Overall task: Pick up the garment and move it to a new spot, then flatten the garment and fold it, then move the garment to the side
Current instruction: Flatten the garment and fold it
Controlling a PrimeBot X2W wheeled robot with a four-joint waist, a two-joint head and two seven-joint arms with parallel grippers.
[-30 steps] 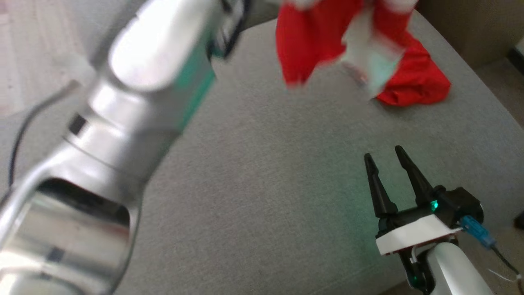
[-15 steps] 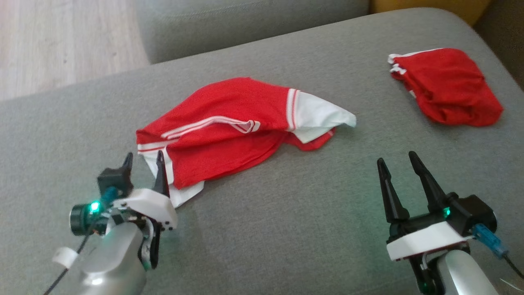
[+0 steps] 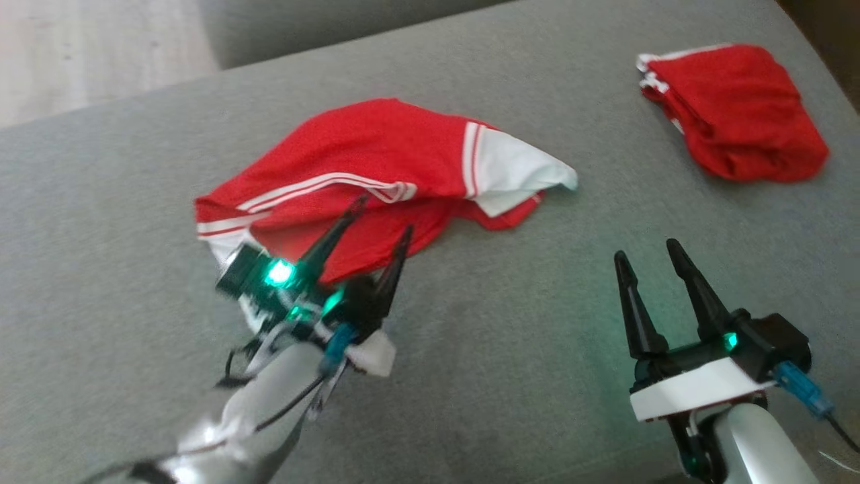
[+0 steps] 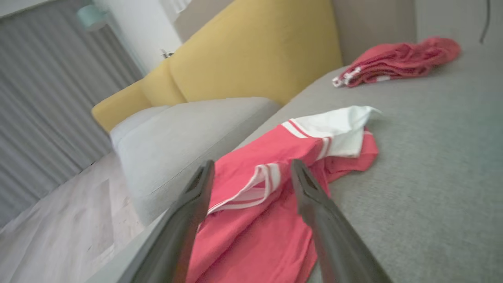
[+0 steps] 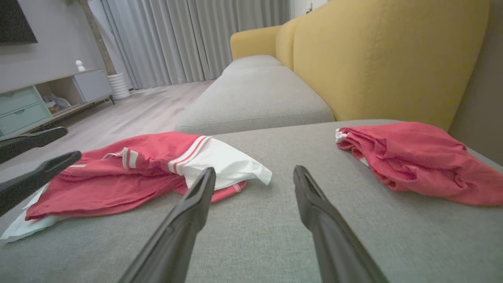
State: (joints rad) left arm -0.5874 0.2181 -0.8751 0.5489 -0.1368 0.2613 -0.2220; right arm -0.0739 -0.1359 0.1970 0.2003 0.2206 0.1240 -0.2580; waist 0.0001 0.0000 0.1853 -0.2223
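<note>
The garment (image 3: 376, 161) lies crumpled on the grey cushion (image 3: 510, 349), red mesh with a white sleeve pointing right and red-and-white stripes. It also appears in the left wrist view (image 4: 271, 212) and the right wrist view (image 5: 118, 181). My left gripper (image 3: 385, 214) hovers open over the garment's near edge, nothing between its fingers (image 4: 196, 204). My right gripper (image 3: 645, 249) stands open and empty over bare cushion, right of the garment and apart from it. Its fingers (image 5: 188, 220) point between the garment and the other cloth.
A smaller folded red bundle (image 3: 736, 111) with thin white trim lies at the cushion's far right. A second grey cushion (image 5: 255, 98) and a yellow backrest (image 5: 385, 59) stand beyond. Wooden floor (image 3: 80, 54) lies past the cushion's far left edge.
The left gripper went from shut to open and released the garment, which now lies on the cushion. The left arm dropped, then swung right over the garment's near edge. The camera shifted.
</note>
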